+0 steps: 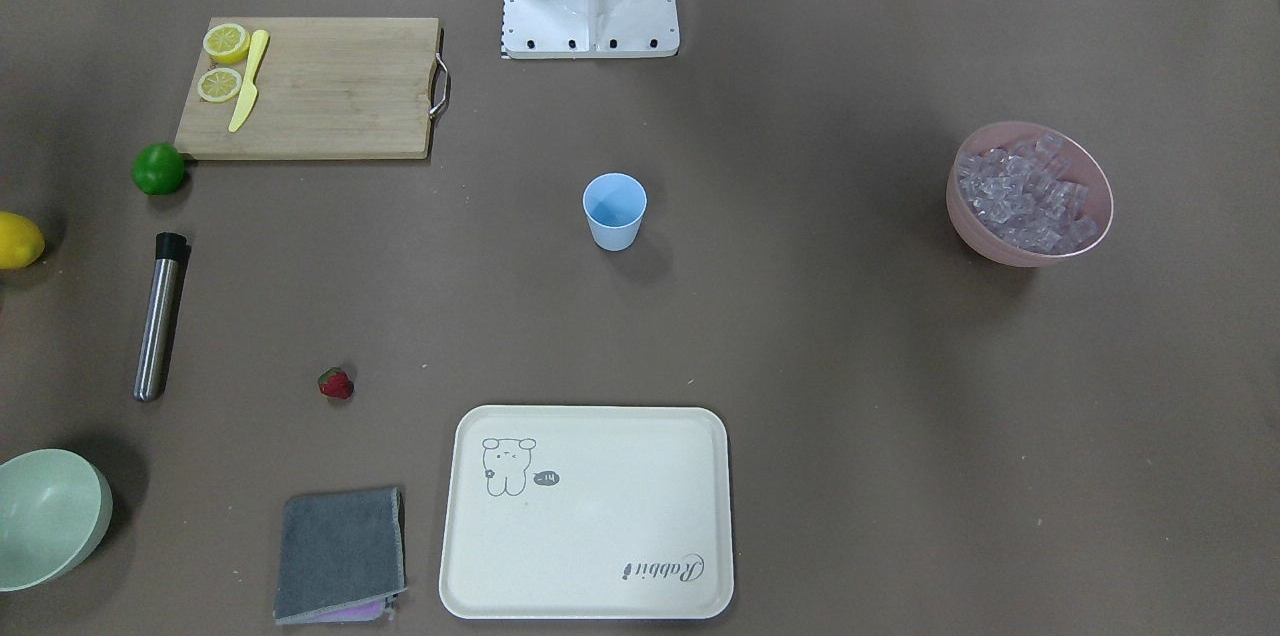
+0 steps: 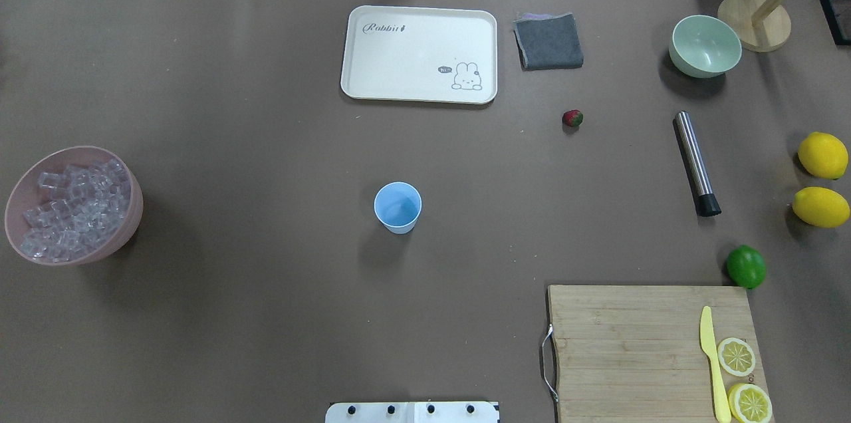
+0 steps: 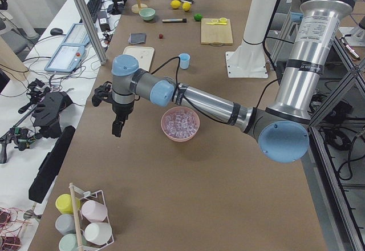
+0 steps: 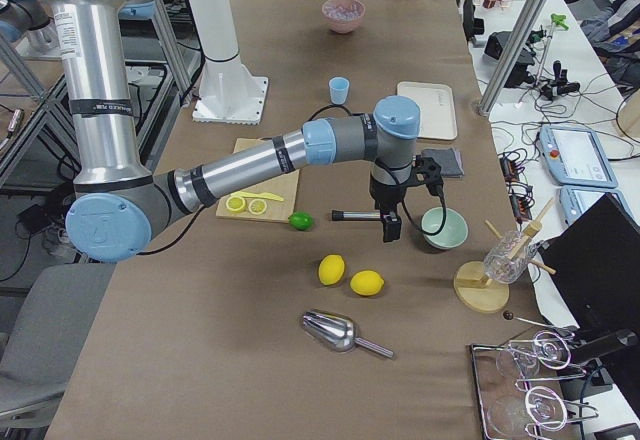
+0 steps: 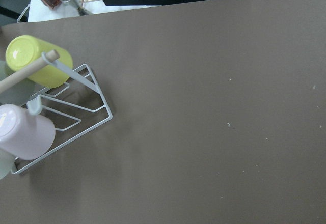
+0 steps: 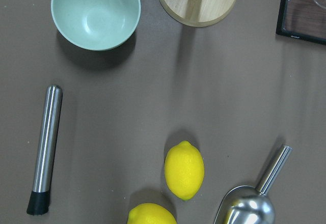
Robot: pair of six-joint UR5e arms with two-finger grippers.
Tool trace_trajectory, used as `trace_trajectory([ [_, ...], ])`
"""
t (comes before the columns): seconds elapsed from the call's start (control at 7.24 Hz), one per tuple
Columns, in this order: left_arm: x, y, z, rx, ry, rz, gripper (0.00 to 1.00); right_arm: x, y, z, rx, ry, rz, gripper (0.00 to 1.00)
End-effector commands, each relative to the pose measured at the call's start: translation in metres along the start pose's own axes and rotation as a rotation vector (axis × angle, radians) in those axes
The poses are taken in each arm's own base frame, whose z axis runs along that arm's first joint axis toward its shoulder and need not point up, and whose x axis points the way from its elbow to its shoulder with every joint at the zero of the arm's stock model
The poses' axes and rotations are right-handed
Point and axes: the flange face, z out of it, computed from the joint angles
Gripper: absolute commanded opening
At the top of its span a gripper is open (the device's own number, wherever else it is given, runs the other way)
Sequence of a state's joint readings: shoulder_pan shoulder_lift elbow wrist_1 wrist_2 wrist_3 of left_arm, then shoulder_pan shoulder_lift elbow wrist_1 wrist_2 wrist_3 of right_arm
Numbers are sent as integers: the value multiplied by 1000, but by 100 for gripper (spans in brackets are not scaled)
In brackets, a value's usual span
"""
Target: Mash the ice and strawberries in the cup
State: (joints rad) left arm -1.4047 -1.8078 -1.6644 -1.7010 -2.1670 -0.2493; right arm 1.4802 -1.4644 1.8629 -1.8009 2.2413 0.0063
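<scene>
The light-blue cup stands upright and empty at mid-table; it also shows in the overhead view. The ice fills a pink bowl on the robot's left side. The strawberry lies on the table on the robot's right side, also seen in the overhead view. My left gripper hangs over bare table beyond the pink bowl. My right gripper hangs above the table near the muddler. Both show only in side views, so I cannot tell whether they are open or shut.
A steel muddler, a pale green bowl, a lime, lemons and a metal scoop lie on the right side. A cutting board, a white tray and a grey cloth are there too. A cup rack sits below my left wrist.
</scene>
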Motion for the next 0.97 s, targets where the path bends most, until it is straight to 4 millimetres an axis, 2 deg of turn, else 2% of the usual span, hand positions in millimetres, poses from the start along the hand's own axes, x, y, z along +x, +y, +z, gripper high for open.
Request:
trace_trajectory([
  [0.0,93,10,44,13,112,211,98,-4,1,-5,10,0,-6,100],
  [0.14,129,18,54,19,174,284,98,-3,1,-4,9,2,-4,100],
  [0.28,146,24,58,2,226,312,98,-1,3,-1,3,2,10,100],
  [0.41,150,33,57,-16,259,317,98,1,7,1,-2,0,67,100],
  [0.69,158,80,68,-70,286,376,98,2,11,2,-6,-1,86,100],
  [0.83,144,102,78,-94,282,432,98,3,14,4,-11,-1,88,100],
])
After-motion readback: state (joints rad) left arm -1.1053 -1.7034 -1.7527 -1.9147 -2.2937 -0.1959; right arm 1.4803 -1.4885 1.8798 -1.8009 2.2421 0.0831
